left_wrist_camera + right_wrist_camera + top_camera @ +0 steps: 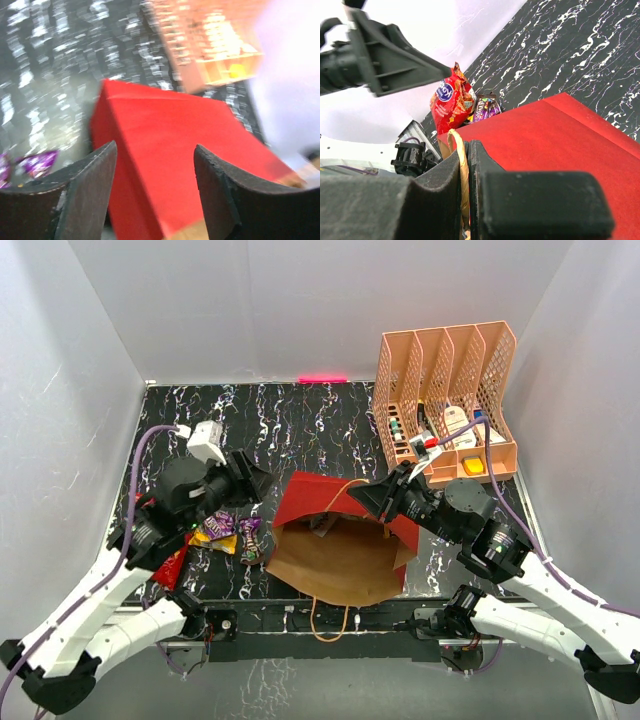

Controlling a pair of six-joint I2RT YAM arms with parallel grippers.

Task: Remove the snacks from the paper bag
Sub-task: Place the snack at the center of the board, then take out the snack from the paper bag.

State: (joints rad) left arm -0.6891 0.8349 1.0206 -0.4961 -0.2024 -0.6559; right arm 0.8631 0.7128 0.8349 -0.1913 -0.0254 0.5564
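The paper bag (340,560) lies in the middle of the table, dark red outside, its brown kraft mouth facing the near edge. My right gripper (378,498) is shut on its twisted cord handle (461,165) near the middle of the bag's upper rim. My left gripper (255,480) is open and empty, hovering just above the bag's far left corner (165,130). The large red snack bag (172,565) lies left of the paper bag, partly under my left arm, and shows in the right wrist view (451,102). Small purple and yellow candy packets (230,532) lie beside it. What is inside the bag is unclear.
A peach mesh file rack (445,380) with pens and small items stands at the back right, close behind my right arm. White walls enclose the table on three sides. A second cord handle (330,625) hangs over the near edge.
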